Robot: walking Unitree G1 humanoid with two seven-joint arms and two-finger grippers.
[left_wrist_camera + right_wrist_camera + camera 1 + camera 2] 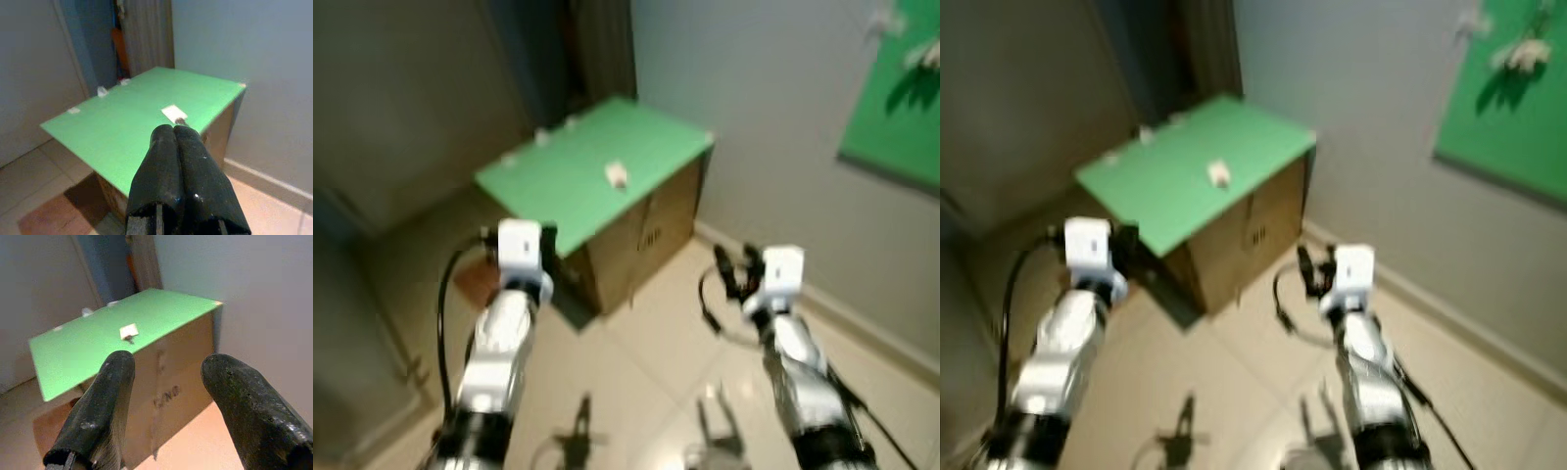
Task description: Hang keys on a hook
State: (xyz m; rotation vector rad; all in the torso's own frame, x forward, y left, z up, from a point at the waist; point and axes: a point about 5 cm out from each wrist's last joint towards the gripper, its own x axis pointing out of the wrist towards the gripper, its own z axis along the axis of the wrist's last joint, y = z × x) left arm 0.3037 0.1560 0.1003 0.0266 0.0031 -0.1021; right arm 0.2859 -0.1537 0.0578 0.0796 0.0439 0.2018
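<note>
A small white tag with a dark key (617, 175) lies near the middle of a green board (578, 186) that tops a cardboard box (641, 245). My left gripper (174, 131) is shut with nothing in it and hovers just short of the board's near edge, pointing at the tag (174, 113). My right gripper (168, 364) is open and empty, out over the floor to the right of the box and facing its side. On the wall to the right hangs a green panel (901, 108) with blurred white fittings (922, 54).
The box stands in a corner against a grey wall (773, 108), with a dark doorway (578, 49) behind it. Small white bits (542, 137) sit at the board's far edge. Pale floor tiles (646, 392) spread below both arms, with a skirting board (862, 323) on the right.
</note>
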